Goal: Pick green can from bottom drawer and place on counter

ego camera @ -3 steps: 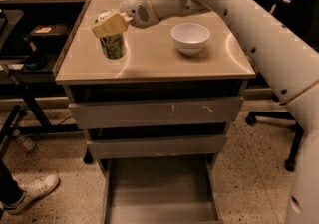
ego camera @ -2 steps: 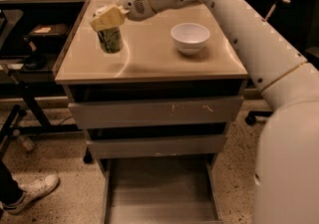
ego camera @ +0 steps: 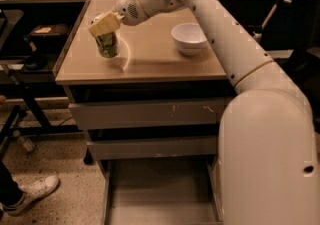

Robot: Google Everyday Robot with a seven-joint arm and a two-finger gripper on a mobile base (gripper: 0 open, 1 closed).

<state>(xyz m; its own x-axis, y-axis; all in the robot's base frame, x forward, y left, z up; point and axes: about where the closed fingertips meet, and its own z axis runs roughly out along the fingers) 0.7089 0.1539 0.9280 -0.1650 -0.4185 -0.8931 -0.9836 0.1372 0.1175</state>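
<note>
One gripper [ego camera: 106,24] clamped on green can [ego camera: 108,46], held just above counter [ego camera: 150,64] near left edge, white bowl [ego camera: 189,37] well apart

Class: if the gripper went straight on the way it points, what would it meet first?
The green can: the gripper sits at its top, angled down and left in the picture, above the counter. Depth is unclear, so they may already touch.

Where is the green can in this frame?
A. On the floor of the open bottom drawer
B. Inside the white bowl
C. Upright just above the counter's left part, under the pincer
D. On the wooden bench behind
C: the green can hangs upright just above the counter, on the picture's left of the white bowl, with the pincer at its top, well above the open bottom drawer.
</note>
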